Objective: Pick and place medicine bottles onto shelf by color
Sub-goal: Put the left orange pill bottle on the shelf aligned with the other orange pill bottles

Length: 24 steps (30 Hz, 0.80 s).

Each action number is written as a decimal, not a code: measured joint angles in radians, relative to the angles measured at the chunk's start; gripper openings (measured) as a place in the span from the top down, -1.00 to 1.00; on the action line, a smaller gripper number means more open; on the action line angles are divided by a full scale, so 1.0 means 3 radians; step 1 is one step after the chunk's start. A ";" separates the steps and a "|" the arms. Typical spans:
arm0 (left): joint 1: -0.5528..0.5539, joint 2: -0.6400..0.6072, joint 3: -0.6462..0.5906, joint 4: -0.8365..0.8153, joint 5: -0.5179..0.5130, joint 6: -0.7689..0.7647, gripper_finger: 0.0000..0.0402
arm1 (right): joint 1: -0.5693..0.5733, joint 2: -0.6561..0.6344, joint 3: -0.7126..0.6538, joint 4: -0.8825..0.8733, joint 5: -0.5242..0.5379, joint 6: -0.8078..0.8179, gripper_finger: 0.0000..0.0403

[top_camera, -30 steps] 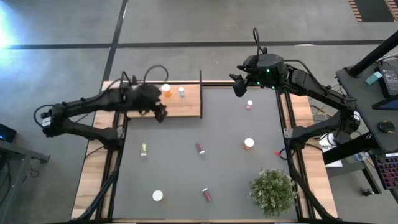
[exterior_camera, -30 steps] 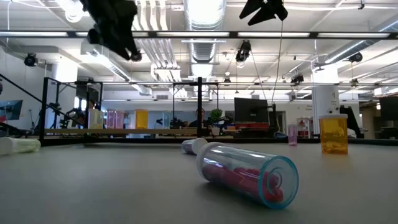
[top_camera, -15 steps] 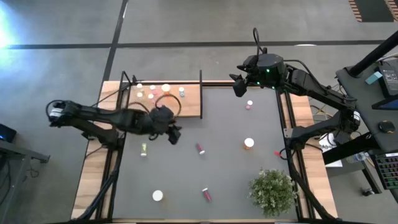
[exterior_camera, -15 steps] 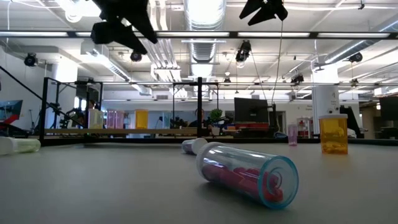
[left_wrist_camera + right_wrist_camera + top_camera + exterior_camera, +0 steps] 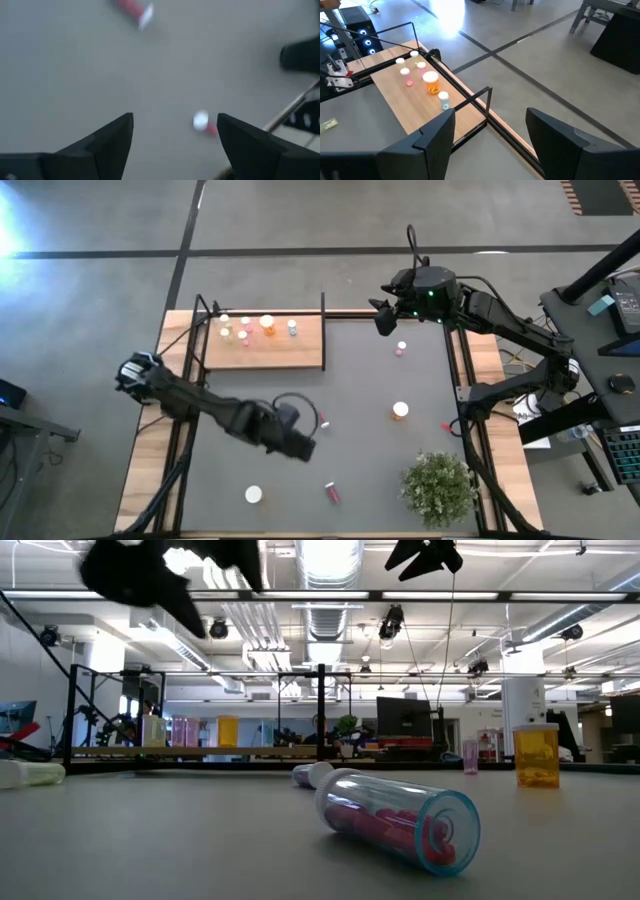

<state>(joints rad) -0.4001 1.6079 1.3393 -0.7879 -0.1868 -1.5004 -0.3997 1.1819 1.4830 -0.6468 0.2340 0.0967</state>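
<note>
The dark grey table [image 5: 370, 410] is the largest thing in view. At its far left corner lies the shelf [image 5: 300, 350], a light-wood board with a black wire frame. Six medicine bottles stand on the shelf in a loose cluster near its far edge; the biggest is an orange bottle [image 5: 267, 324] with a white cap, with a smaller clear, bluish bottle [image 5: 292, 328] just beside it and four small pale or pink ones on the orange bottle's other side.

A bushy green plant [image 5: 438, 487] sits near the table's front right corner.

The left gripper [image 5: 298, 446] hangs above the middle of the table, its fingers [image 5: 107, 140] spread wide and holding nothing. The right gripper [image 5: 382, 318] waits above the far edge just right of the shelf, its fingers also parted and empty.

Loose bottles are scattered over the tabletop. An upright orange one [image 5: 400, 411] stands right of centre, and the low view shows orange contents inside it. A small pink one [image 5: 401, 348] stands near the right gripper. A white-capped one [image 5: 254, 494] stands near the front left. A red bottle [image 5: 331, 493] lies on its side near the front edge; in the low view its clear wall shows red pieces inside. Another red bottle [image 5: 323, 420] lies just beside the left gripper.
</note>
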 joint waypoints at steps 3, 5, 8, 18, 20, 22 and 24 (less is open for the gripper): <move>-0.0212 0.0165 0.0296 -0.0441 0.0076 -0.0394 -0.36 | 0.0000 0.0000 0.0001 0.0000 0.0000 0.0000 -0.16; -0.0333 0.0250 0.0449 -0.0723 0.0125 -0.0685 -0.37 | 0.0000 0.0000 0.0000 0.0000 -0.0001 0.0000 -0.16; -0.0491 0.0356 0.0552 -0.0996 0.0352 -0.1099 -0.37 | 0.0000 0.0000 0.0001 0.0000 -0.0001 0.0000 -0.16; -0.1021 0.0612 0.0423 -0.1119 0.0808 -0.2021 -0.37 | -0.0001 0.0000 0.0000 0.0000 -0.0001 0.0000 -0.16; -0.1069 0.0620 0.0388 -0.1129 0.0808 -0.2119 -0.37 | 0.0000 0.0000 0.0000 0.0000 -0.0001 0.0000 -0.16; -0.1085 0.0643 0.0370 -0.1134 0.0819 -0.2131 -0.37 | -0.0001 0.0000 0.0001 0.0000 0.0000 0.0000 -0.16; -0.1081 0.0679 0.0368 -0.1134 0.0824 -0.2127 -0.37 | 0.0000 0.0000 0.0000 0.0000 0.0000 0.0000 -0.16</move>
<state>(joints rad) -0.7244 1.8116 1.4496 -1.1281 0.0605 -2.1384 -0.3997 1.1819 1.4830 -0.6468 0.2339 0.0967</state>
